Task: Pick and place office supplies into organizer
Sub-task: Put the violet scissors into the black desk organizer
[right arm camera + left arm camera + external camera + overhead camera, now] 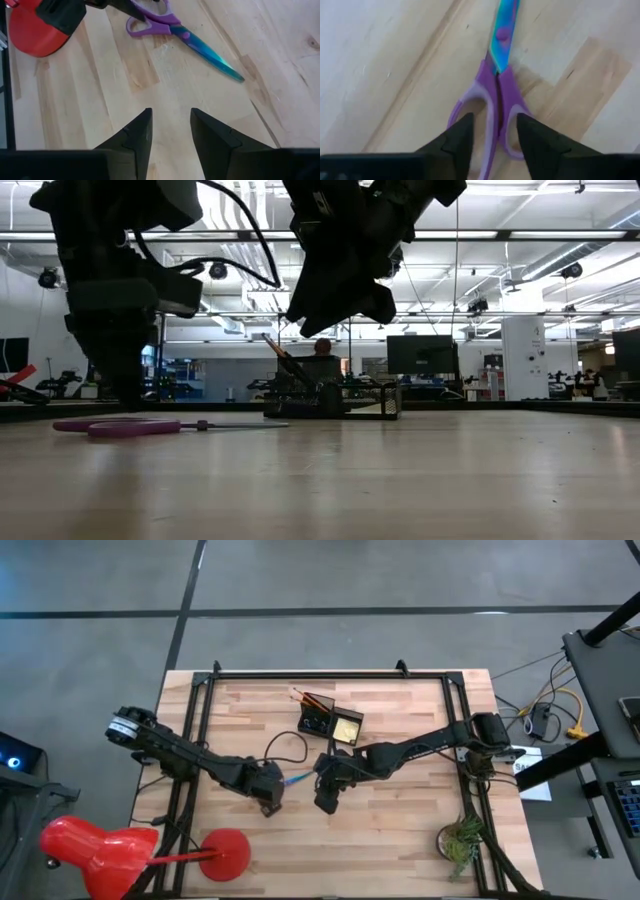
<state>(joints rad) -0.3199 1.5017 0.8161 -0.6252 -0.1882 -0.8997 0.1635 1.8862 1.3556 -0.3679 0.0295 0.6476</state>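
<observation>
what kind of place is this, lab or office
Most likely a robotics lab or open workshop: a wooden table with two mounted arms, exposed ceiling lights, monitors on distant benches, and a person seated beyond the organizer.

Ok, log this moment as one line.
left gripper: open over scissors handles | right gripper: open, empty, above table | scissors: flat on table | organizer: holds pens

Even overhead light w/ soft shadows on table [400, 810]. Low view backlit by ceiling strips, arms silhouetted. Left wrist view blurry close-up; scissors [497, 100] soft.
</observation>
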